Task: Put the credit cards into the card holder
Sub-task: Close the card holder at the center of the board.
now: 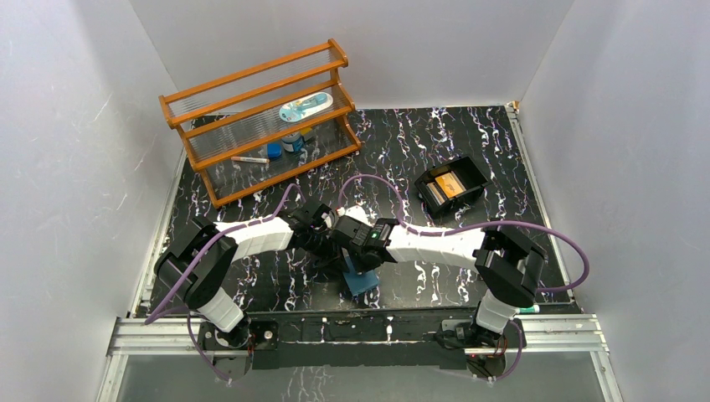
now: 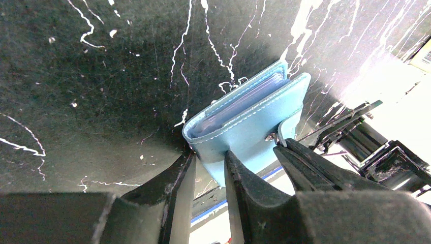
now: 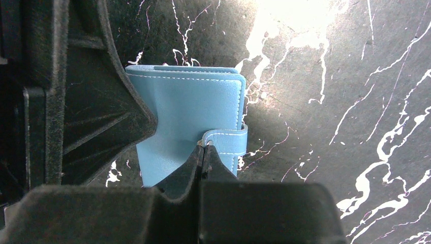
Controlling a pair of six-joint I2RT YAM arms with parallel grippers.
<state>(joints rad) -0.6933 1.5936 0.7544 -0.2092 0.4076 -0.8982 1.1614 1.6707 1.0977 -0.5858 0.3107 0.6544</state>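
The teal-blue card holder (image 1: pixel 362 281) is folded shut near the table's front middle, between the two arms. My left gripper (image 2: pixel 209 154) is shut on its lower corner, one finger on each face (image 2: pixel 244 127). My right gripper (image 3: pixel 203 147) is shut, its tips pinching the end of the snap tab (image 3: pixel 228 140), where the metal snap shows. An orange credit card (image 1: pixel 450 184) lies in the black tray with a paler card beside it, away from both grippers.
The black tray (image 1: pixel 477 180) sits at the right rear of the marbled black mat. A wooden shelf rack (image 1: pixel 259 117) with small items stands at the back left. White walls close in three sides, and a metal rail (image 1: pixel 360 333) runs along the front edge.
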